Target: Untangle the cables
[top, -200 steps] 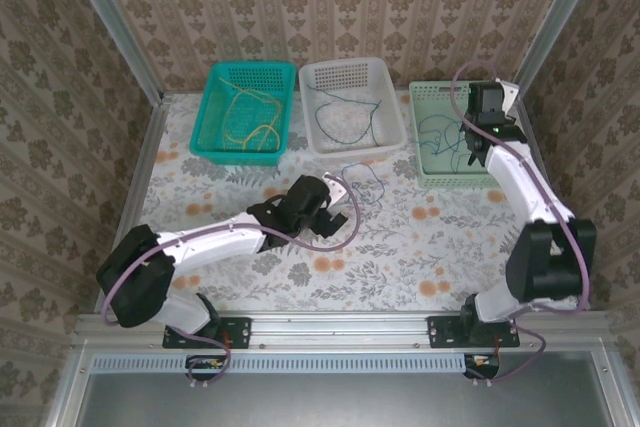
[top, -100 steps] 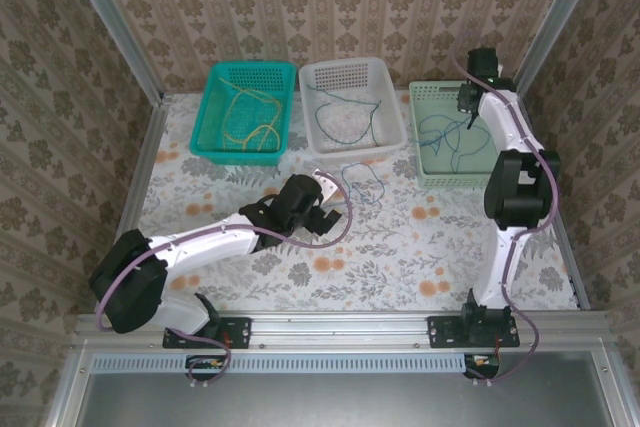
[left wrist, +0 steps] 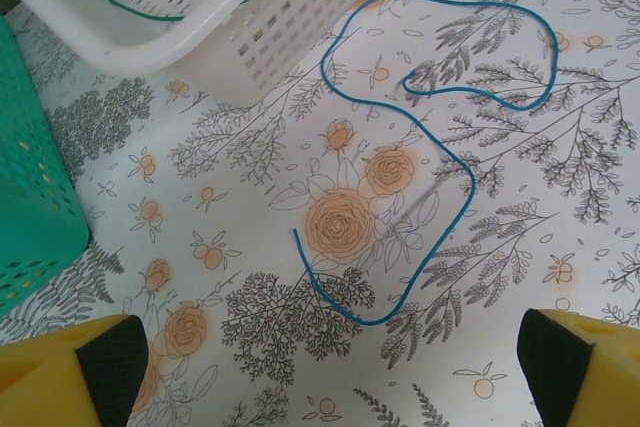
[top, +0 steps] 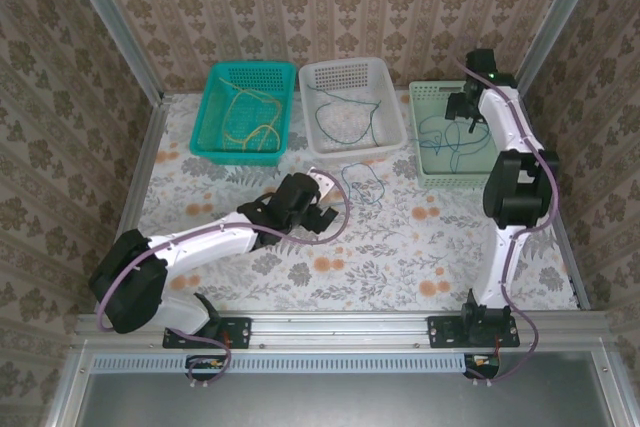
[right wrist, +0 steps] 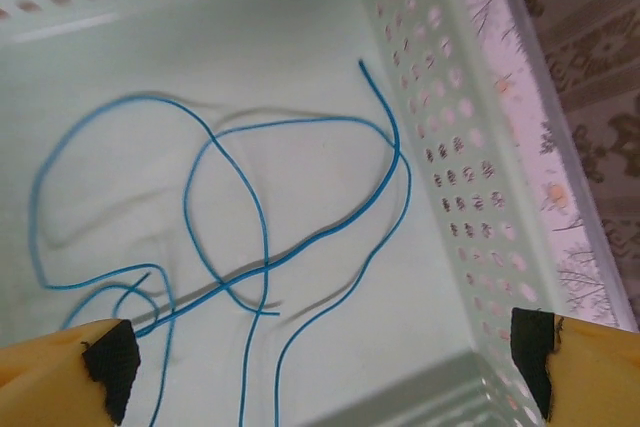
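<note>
Left gripper apart above loose blue cable | right gripper apart above blue cables in right basket

2 white arms with black joints, purple-grey cables and yellow, black-padded fingers.

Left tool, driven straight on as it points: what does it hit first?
Probably the blue cable lying loose on the table, near the white basket. The left tool is open above it; depth is unclear, so it could touch bare cloth beside the strand.
</note>
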You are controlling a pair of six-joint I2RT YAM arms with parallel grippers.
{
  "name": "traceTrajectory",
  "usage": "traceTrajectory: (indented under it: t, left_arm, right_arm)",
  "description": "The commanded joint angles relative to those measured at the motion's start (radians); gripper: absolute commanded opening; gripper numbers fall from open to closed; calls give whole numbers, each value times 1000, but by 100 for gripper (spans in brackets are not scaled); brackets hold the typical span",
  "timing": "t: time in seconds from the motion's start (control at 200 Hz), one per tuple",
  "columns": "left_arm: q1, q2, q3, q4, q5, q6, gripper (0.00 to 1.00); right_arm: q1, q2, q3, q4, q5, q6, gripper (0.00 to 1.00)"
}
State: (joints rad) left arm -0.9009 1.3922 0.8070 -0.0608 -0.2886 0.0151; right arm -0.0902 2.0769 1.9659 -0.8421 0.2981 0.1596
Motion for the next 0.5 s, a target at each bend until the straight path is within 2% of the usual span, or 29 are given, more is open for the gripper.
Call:
traceTrajectory:
  t: [0.0,0.175,0.315,0.415,0.495]
  left_arm:
    - [10,8,17,-18,-1,-37,98]
    - [49,-8,8,-9,49,-83,96]
    - [135,-59,-24,-34,124,-143,96]
    - [178,-81,-48,-47,171,-159,95]
    - [183,-93,-62,-44,175,-162,95]
  right_arm:
    - [55,-114,-55,-23,-59,5,97]
    - [241,-254,-248,15,-140,33,88]
    - [396,-332,-392,54,-138,-23,82]
    - [438,-330,-444,49,-167,-38,80]
    - [444,-300,-464,42,-205,-24,72]
